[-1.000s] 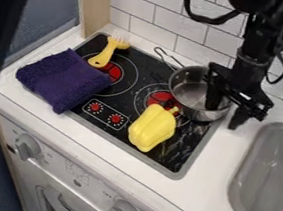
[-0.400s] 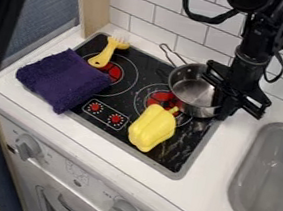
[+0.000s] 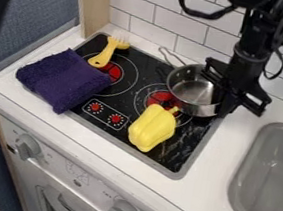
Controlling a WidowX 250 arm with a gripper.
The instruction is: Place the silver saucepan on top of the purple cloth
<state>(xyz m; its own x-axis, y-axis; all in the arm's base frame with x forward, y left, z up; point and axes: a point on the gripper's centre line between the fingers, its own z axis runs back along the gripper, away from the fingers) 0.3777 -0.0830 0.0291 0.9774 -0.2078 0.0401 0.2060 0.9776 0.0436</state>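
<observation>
camera view | above counter (image 3: 218, 190) front | slants down toward stovetop (image 3: 181, 149), tiled wall (image 3: 178, 24) | fairly close

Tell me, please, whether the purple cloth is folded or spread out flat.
Folded: the purple cloth lies as a compact, thick pad with raised, rounded edges, partly over the stovetop's edge.

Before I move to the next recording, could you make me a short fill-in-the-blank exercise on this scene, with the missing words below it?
1. The cloth lying over the cooktop's left edge is ____ in colour.
2. The yellow toy vegetable on the cooktop is a bell ____.
3. In the camera view, the gripper is at the silver saucepan's ____ side.
4. The grey basin set into the counter is a ____.

Missing words: purple; pepper; right; sink.
</observation>
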